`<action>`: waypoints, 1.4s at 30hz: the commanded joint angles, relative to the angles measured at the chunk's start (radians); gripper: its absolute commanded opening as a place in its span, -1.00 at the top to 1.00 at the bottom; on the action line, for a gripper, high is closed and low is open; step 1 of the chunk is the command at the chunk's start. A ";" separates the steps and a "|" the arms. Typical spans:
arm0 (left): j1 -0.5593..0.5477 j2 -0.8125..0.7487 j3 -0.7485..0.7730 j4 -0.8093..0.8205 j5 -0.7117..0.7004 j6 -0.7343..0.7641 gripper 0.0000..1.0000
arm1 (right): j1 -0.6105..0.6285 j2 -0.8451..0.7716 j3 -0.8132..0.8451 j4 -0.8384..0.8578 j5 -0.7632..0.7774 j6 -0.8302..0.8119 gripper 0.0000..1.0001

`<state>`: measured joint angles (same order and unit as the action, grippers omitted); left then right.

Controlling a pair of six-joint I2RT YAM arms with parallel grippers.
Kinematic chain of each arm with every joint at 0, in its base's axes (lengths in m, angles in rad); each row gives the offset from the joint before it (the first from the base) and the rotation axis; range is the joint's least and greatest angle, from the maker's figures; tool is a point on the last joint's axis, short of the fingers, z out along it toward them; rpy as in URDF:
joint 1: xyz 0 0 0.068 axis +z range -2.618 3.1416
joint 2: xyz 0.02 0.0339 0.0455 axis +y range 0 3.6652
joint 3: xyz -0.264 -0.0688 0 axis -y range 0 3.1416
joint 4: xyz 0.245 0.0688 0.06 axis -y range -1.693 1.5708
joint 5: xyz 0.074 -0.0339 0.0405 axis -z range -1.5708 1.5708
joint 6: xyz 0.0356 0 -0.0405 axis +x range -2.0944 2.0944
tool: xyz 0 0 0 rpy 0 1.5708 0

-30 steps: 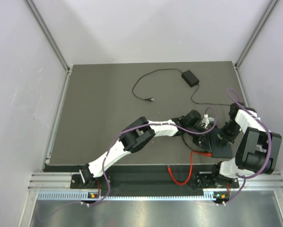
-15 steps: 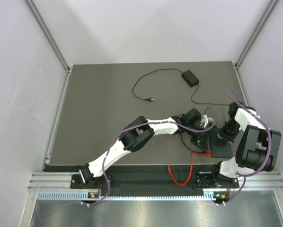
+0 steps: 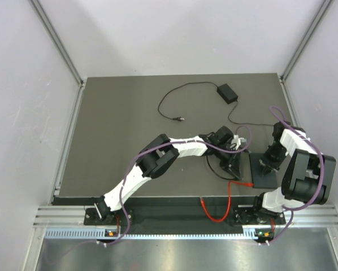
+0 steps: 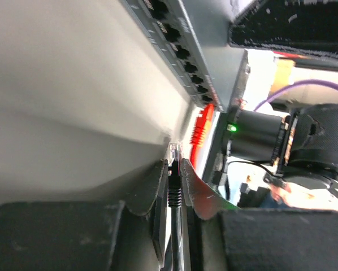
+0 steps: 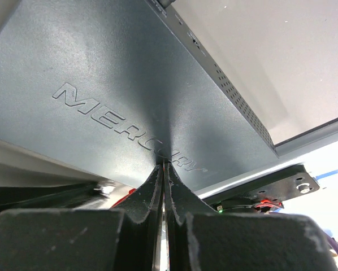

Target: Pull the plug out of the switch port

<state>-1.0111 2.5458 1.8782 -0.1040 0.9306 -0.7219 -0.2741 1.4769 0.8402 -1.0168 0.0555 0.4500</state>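
Low centre of the left wrist view, the left gripper pinches a clear-tipped network plug, free of the switch port row above. The right gripper, closed empty, presses the Mercury switch, likely steadying it.

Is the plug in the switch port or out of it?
Out: the left wrist view shows the plug pinched in the left gripper, clear of the switch ports.

The switch box sits at the near right of the tabletop, with the right tool resting on top. Just left of it, the left tool holds the plug (apart from the port row). The power brick lies far behind.
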 commanded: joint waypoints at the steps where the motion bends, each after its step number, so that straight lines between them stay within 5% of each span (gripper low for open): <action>1: 0.048 -0.042 0.001 -0.152 -0.231 0.110 1.00 | 0.023 0.049 -0.075 0.116 0.004 0.018 1.00; 7: 0.094 -0.131 0.036 -0.117 -0.236 0.136 1.00 | 0.042 0.033 -0.076 0.119 0.000 0.018 1.00; 15: 0.146 -0.245 0.166 -0.304 -0.299 0.235 1.00 | 0.052 0.022 -0.078 0.132 -0.019 0.012 1.00; 24: 0.200 -0.531 0.058 -0.534 -0.590 0.409 1.00 | 0.067 -0.016 -0.081 0.141 -0.049 -0.002 1.00; 32: 0.434 -0.827 -0.220 -0.543 -0.786 0.406 1.00 | 0.087 -0.032 -0.084 0.149 -0.077 -0.011 1.00; 42: 0.732 -0.857 -0.261 -0.501 -0.786 0.524 1.00 | 0.088 -0.035 -0.084 0.158 -0.095 -0.016 1.00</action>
<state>-0.3183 1.7134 1.6112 -0.6487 0.1562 -0.2630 -0.2108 1.4208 0.8112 -0.9932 0.0532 0.4191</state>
